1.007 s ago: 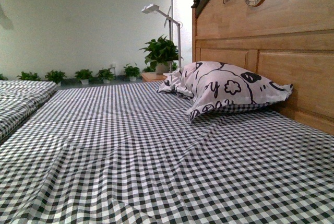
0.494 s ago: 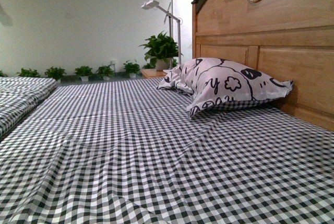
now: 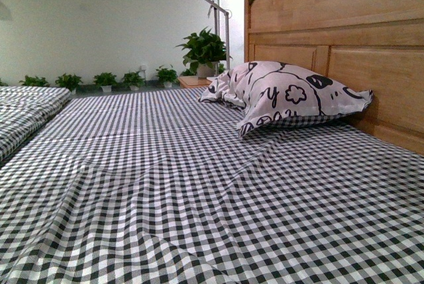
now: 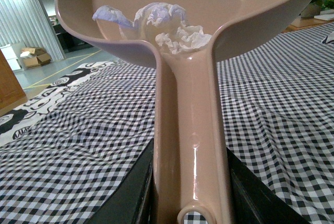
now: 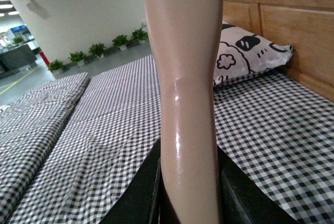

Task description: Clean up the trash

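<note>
Checkered bed, one pillow, one dustpan, one tissue wad.

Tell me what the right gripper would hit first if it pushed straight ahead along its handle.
Likely the checked bedsheet below; the beige handle it grips hides the line ahead, so depth is uncertain.

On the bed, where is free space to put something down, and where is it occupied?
The checked sheet is bare across the whole near and middle stretch, from the folded bedding at far left to the headboard side. Only the far right corner is taken, where the printed pillow lies against the headboard.
</note>
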{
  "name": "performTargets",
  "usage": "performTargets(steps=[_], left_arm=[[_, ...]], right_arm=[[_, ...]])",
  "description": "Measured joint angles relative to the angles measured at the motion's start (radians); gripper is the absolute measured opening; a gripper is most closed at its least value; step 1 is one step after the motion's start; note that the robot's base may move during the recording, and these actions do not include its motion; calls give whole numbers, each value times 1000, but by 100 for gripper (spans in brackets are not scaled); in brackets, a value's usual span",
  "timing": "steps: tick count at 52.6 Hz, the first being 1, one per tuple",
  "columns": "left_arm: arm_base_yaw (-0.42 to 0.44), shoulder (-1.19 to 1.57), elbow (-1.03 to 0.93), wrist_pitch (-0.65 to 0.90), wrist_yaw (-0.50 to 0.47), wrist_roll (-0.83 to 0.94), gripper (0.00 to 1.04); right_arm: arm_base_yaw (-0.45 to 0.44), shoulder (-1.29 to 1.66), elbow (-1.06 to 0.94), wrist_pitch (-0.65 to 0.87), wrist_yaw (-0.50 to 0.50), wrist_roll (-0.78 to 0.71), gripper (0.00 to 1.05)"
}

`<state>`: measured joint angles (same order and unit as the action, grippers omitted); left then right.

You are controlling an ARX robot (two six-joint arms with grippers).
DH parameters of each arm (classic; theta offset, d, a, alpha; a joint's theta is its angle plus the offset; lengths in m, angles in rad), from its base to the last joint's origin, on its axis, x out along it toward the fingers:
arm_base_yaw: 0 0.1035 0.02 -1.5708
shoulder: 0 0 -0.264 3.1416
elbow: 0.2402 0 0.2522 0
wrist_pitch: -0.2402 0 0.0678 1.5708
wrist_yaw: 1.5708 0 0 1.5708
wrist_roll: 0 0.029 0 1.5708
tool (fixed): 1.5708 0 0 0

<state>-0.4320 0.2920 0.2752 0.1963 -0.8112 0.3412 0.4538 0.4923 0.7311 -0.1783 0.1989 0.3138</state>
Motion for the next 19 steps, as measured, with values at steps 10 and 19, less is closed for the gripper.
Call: performTargets(steps=[10,19], left_arm=[[0,0,0,0,0,0,28],[0,0,0,0,0,0,28]], right_arm=[[0,0,0,0,0,0,20],[0,0,0,0,0,0,20]])
